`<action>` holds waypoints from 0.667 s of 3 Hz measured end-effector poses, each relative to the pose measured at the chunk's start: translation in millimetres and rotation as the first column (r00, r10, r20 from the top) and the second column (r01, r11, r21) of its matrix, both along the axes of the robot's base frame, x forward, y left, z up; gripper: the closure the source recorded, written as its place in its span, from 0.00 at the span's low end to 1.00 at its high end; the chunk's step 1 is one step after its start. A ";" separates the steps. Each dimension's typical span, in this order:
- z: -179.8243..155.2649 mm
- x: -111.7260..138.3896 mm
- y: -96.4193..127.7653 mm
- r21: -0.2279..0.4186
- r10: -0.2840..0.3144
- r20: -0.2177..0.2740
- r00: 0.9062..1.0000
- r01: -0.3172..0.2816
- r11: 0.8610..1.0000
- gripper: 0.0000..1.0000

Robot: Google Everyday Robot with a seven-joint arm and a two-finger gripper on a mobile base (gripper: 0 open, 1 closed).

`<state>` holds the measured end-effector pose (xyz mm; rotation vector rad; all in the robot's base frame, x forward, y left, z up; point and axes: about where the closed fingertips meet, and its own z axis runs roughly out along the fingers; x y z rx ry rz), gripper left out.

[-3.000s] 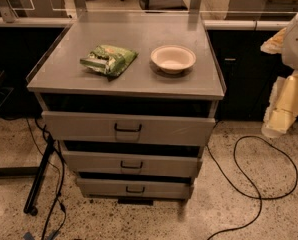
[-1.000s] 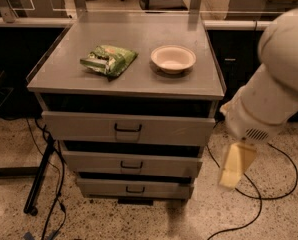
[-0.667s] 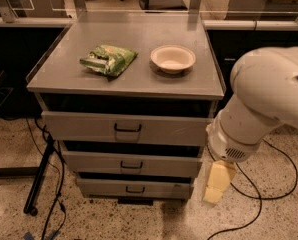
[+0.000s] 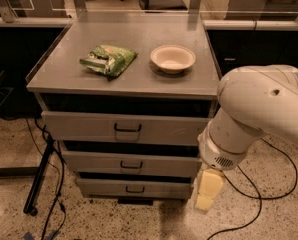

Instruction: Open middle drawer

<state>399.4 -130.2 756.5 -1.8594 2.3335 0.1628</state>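
We identify the middle drawer point(image 4: 89, 163) as the second of three grey fronts below the surface point(image 4: 139, 79). Its black wire handle point(image 4: 131, 165) sits at the centre of the front. The tool point(image 4: 207, 193) hangs just off the drawer's right end, slightly lower than the handle. From the tool, the handle lies leftward in the view and a little higher, with its long axis horizontal. We cannot tell how far the tool is open, and we see no object in it.
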 end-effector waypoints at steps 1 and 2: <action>-15.1 -5.9 5.5 0.020 0.009 -0.021 1.000 -0.008 1.000 0.00; -57.5 -9.0 19.3 0.032 0.009 -0.057 0.998 -0.007 0.999 0.00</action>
